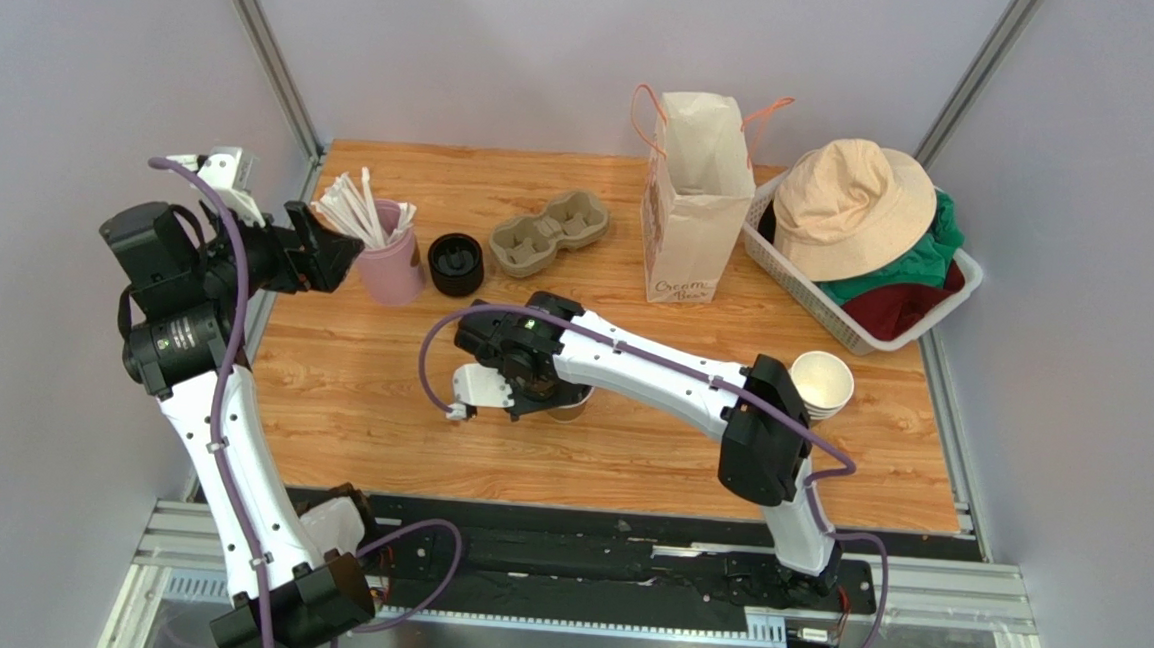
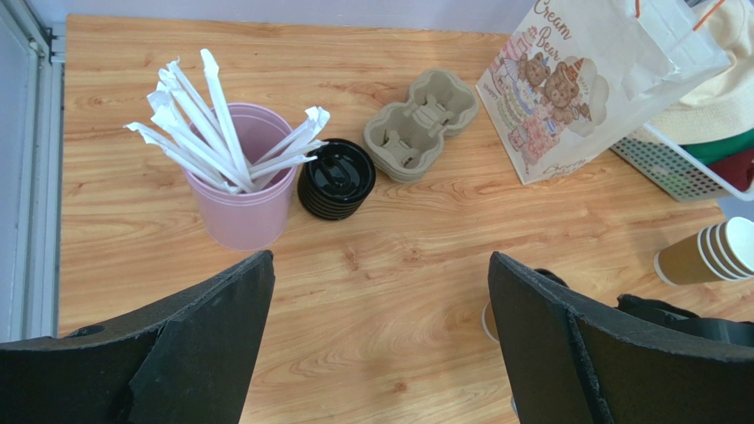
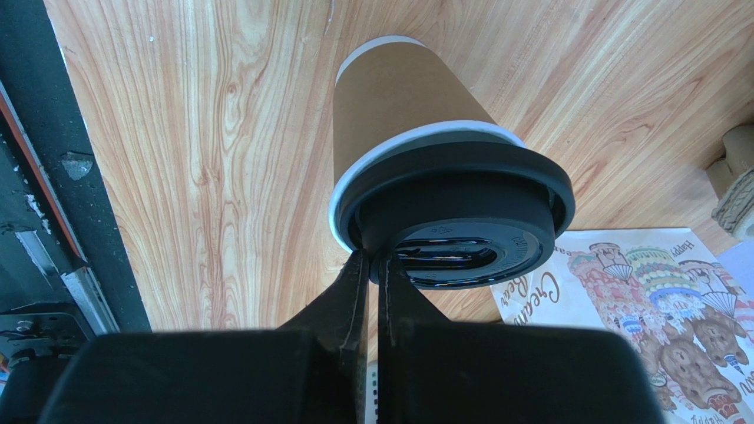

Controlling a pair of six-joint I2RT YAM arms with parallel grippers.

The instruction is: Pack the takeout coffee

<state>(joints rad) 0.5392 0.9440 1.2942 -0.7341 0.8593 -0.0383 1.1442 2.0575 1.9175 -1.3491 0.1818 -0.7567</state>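
The takeout coffee (image 3: 398, 97), a kraft-brown cup with a black lid (image 3: 460, 203), stands on the wooden table near its middle; in the top view only its edge (image 1: 575, 405) shows under the right wrist. My right gripper (image 3: 373, 258) is shut, its fingertips pinching the lid's near rim; it also shows in the top view (image 1: 531, 389). My left gripper (image 2: 380, 265) is open and empty, held high over the table's left side (image 1: 334, 257). A sliver of the cup (image 2: 486, 322) shows beside its right finger.
A white paper bag (image 1: 696, 196) stands open at the back, with a pulp cup carrier (image 1: 550, 232), a pile of black lids (image 1: 456, 263) and a pink cup of straws (image 1: 388, 271) to its left. Stacked lidless cups (image 1: 822, 384) lie right. A basket (image 1: 785, 271) holds a hat.
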